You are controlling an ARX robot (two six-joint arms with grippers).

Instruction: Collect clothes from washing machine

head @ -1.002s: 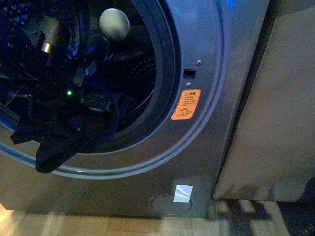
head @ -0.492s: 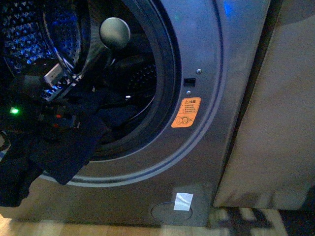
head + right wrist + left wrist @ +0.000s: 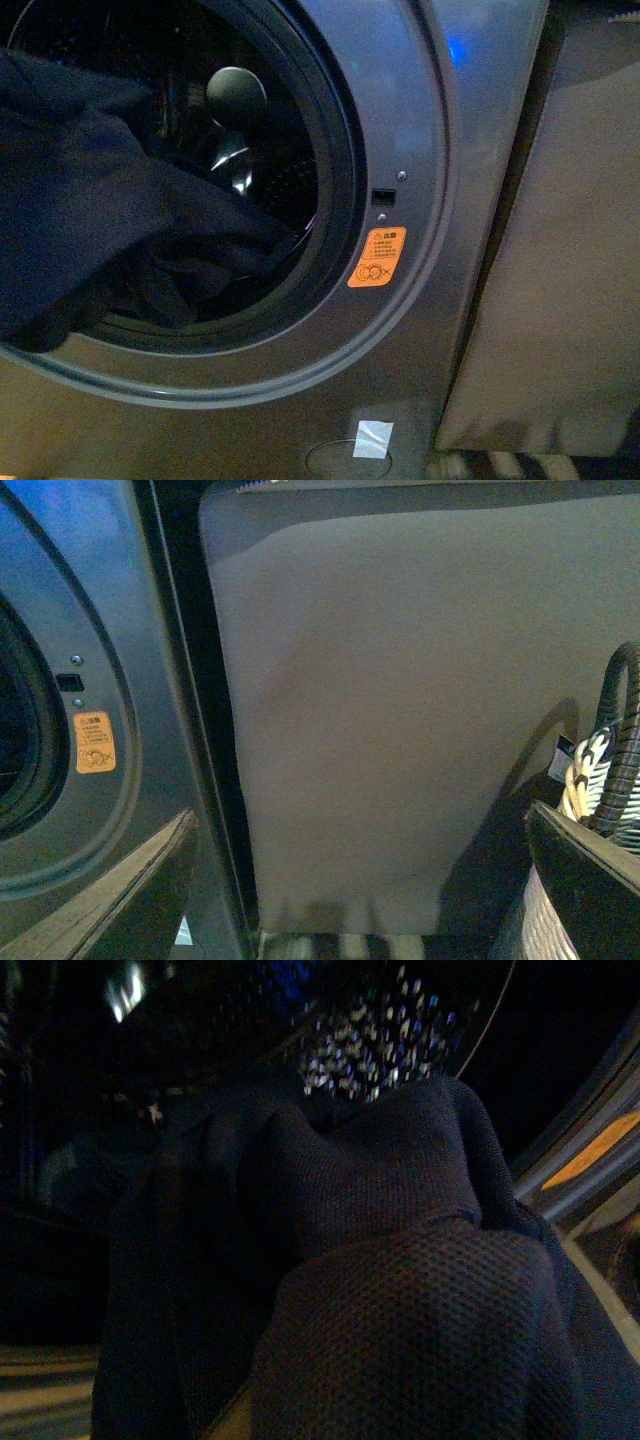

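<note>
at the drum mouth – navy cloth half out, left side

across the front view the washing machine (image 3: 430,150) is biggest, w/ a plain grey panel (image 3: 560,250) just beside it on the right. next the clothes (image 3: 100,200): a dark navy mass filling the left of the open mouth. its long axis runs from low inside the drum up and out toward the left — the left arm's side, so that arm is nearer. the left gripper is buried under knit in its wrist view, so can't tell if it's clamped. the woven basket (image 3: 600,780) sits past the panel, well apart from the mouth, near the right gripper (image 3: 360,820), fingers spread wide w/ nothing btw them. smallest: the orange sticker (image 3: 377,257). half a sec ago the cloth hung low over the lip w/ the arm's green light showing; now it's raised and hides the arm.
</note>
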